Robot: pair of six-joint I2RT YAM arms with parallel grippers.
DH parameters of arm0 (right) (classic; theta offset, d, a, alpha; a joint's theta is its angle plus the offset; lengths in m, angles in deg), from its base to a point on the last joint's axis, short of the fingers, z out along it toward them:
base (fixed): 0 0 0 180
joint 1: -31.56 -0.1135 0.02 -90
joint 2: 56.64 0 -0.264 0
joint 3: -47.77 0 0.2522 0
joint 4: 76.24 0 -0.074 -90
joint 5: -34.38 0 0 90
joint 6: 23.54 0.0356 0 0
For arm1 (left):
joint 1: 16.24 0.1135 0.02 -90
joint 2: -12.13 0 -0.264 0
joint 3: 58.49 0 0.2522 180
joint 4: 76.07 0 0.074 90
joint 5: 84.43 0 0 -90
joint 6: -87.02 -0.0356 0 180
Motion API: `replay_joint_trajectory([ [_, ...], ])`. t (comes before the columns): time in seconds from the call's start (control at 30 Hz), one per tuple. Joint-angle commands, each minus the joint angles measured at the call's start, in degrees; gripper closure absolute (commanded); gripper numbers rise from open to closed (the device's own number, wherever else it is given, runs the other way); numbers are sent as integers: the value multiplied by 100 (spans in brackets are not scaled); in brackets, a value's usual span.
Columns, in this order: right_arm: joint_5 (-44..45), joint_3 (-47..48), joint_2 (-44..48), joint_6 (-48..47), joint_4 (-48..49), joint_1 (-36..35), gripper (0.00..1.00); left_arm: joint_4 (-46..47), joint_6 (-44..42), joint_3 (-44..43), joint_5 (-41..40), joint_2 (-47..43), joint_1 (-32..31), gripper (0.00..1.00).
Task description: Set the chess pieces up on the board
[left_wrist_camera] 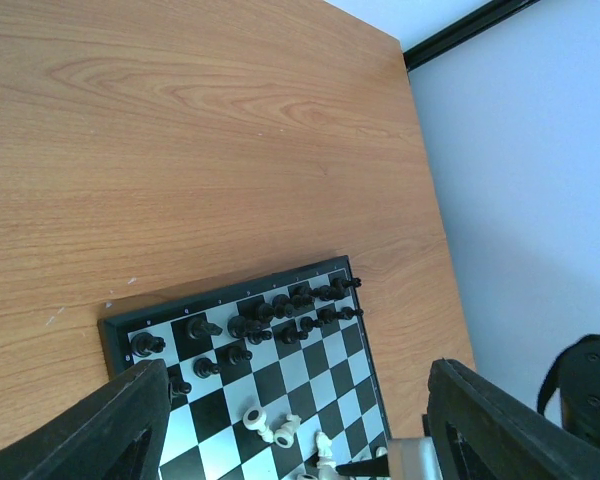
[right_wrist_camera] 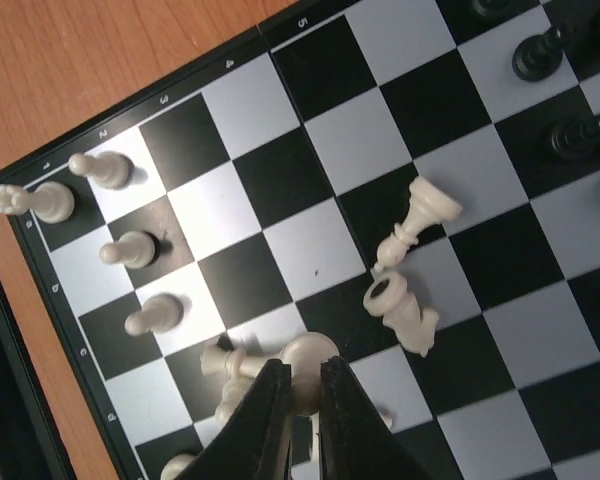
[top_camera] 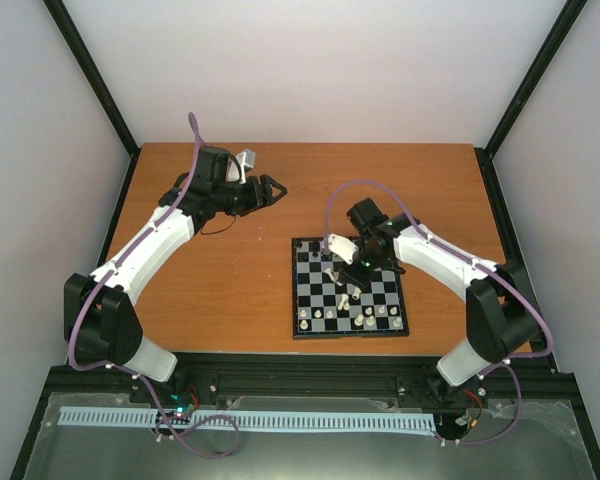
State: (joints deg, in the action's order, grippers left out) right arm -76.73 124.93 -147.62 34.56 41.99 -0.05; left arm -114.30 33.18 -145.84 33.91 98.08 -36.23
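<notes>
The right pincer (right_wrist_camera: 302, 385) clamps a cream-white round-headed pawn (right_wrist_camera: 308, 352) over the black-and-grey checkered chessboard (right_wrist_camera: 325, 140); the left pincer (top_camera: 272, 189) gapes above the brown wooden tabletop (top_camera: 230, 270).

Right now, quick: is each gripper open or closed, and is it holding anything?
Left gripper: open, holding nothing.
Right gripper: closed on a white chess piece.
</notes>
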Motion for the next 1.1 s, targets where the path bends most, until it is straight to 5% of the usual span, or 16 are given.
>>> replay_joint_trajectory([
  [0.0,251,-330,408,-141,-124,45,95,-98,-101,-241,62,-127,21,27],
  [0.37,-74,-1002,864,-878,-562,38,94,-82,-83,-227,68,-130,21,27],
  [1.07,111,-1167,312,-791,-133,-28,93,-92,-84,-226,92,-102,17,27],
])
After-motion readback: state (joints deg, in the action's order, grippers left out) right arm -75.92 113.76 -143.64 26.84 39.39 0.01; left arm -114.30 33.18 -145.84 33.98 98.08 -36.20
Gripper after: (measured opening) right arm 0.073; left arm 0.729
